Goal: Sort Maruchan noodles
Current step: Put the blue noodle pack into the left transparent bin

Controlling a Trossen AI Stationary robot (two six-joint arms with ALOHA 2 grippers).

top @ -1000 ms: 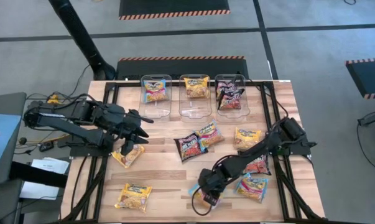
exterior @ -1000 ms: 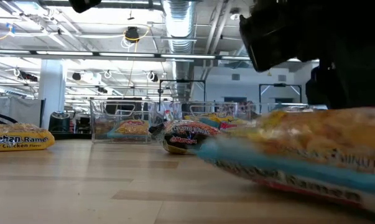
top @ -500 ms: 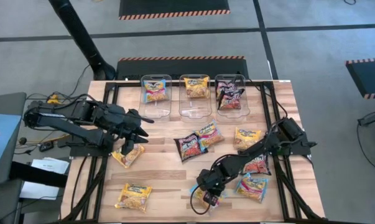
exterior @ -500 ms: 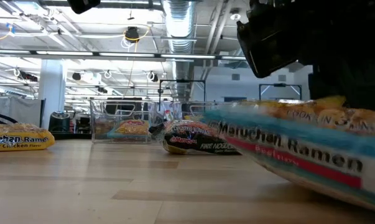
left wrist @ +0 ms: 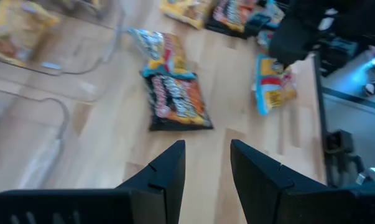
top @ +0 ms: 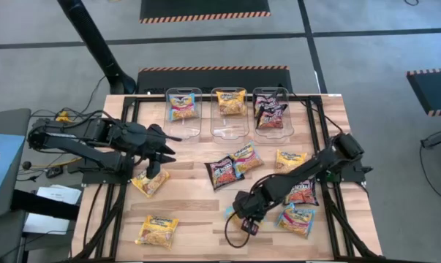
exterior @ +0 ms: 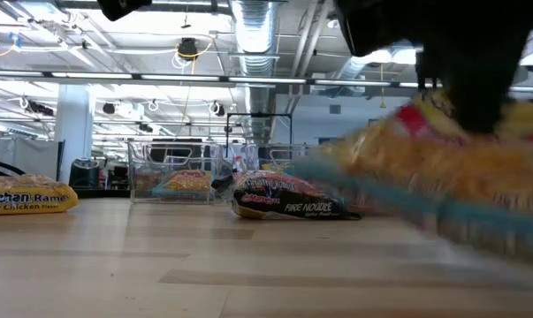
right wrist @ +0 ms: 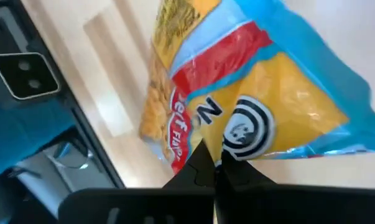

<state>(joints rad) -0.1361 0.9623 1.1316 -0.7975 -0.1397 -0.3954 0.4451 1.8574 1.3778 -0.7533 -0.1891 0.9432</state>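
Observation:
Maruchan noodle packets lie flat across the table: yellow ones (top: 156,230) (top: 151,181) (top: 291,161), two dark maroon ones (top: 221,172), and blue ones (top: 247,157) (top: 297,219). My right gripper (top: 243,216) is near the front edge, shut on a light blue packet with a red band (right wrist: 249,106), which shows blurred in the low view (exterior: 443,177). My left gripper (left wrist: 207,162) stays open at the left (top: 158,157), high over the table, with nothing between its fingers. My right gripper pinches the blue packet's edge (right wrist: 227,149) between its two shut fingers, beside the round logo. The fingers come from above, slanting down. The packet hangs tilted below them, raised off the wood; whether its low end clears the table I cannot tell.
Three clear bins stand along the far edge, holding a blue packet (top: 182,109), a yellow one (top: 231,102) and maroon ones (top: 271,113). A maroon packet (top: 302,193) lies partly under my right arm. Bare wood lies open in the table's near middle.
My right gripper has risen and drawn a little toward the far edge with the blue packet. The packet lay flat on the table a second ago, then tipped up at one end, and now hangs raised and tilted.

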